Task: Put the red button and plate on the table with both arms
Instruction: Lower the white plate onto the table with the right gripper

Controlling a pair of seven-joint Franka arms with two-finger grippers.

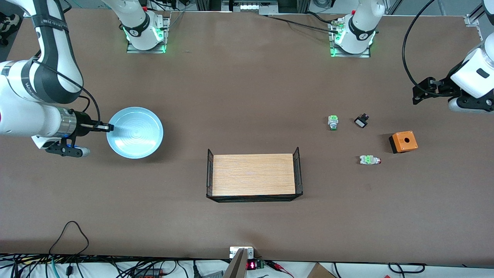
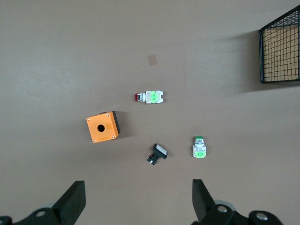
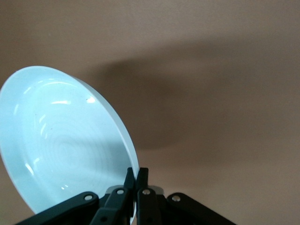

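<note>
The light-blue plate (image 1: 135, 133) (image 3: 61, 145) is toward the right arm's end of the table (image 1: 247, 96). My right gripper (image 1: 109, 127) (image 3: 136, 174) is shut on its rim and holds it tilted, its shadow cast on the brown top beside it. The red button (image 1: 370, 160) (image 2: 150, 97) lies on its side toward the left arm's end, its red cap pointing at that end. My left gripper (image 1: 418, 92) (image 2: 139, 201) hangs open and empty high over that end, with bare tabletop between its fingers.
A green-capped switch (image 1: 333, 122) (image 2: 199, 146) and a small black-and-white part (image 1: 361, 121) (image 2: 158, 153) lie farther from the front camera than the red button. An orange box (image 1: 403, 141) (image 2: 102, 127) stands beside them. A wooden tray with black mesh ends (image 1: 253, 179) (image 2: 280, 49) sits mid-table.
</note>
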